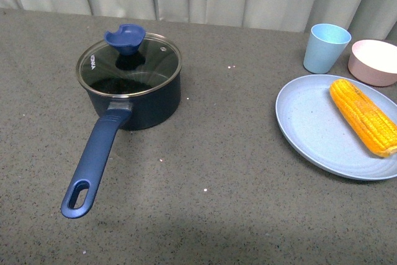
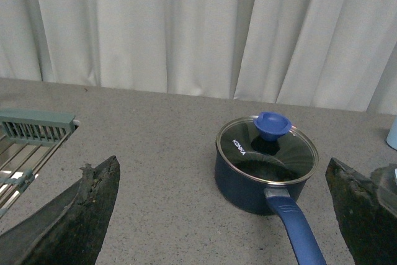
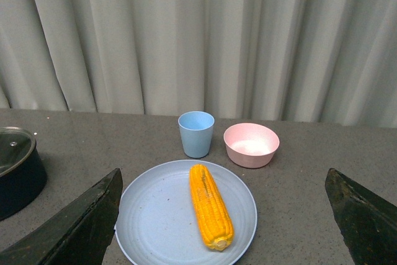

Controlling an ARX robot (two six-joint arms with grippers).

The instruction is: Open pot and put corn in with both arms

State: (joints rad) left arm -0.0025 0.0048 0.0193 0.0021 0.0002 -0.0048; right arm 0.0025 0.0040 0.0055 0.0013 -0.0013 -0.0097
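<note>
While the pot (image 1: 133,100) is sitting on the left of the gray bench (image 1: 236,203) in the front view, its glass lid (image 1: 155,60) w/ the blue knob (image 1: 125,37) is resting shut on top. Its long handle (image 1: 93,166) is pointing at the camera. The corn (image 1: 363,116) is lying well apart on the right, on a pale blue plate (image 1: 304,128). A blue cup (image 1: 325,48) & a pink bowl (image 1: 374,61) are standing just behind the plate.

Left wrist view: the left jaws are hanging wide open, tips far apart. The pot (image 2: 245,190) is sitting ahead of them, lid on. A green-gray rack (image 2: 37,127) is showing at the bench edge.

Right wrist view: the right jaws are hanging wide open too. The corn (image 3: 211,206) is lying on the plate (image 3: 155,221) ahead of them, not touching them. Cup (image 3: 196,133) & bowl (image 3: 251,145) are standing side by side behind it. Only a bit of the pot (image 3: 18,178) is showing.
</note>
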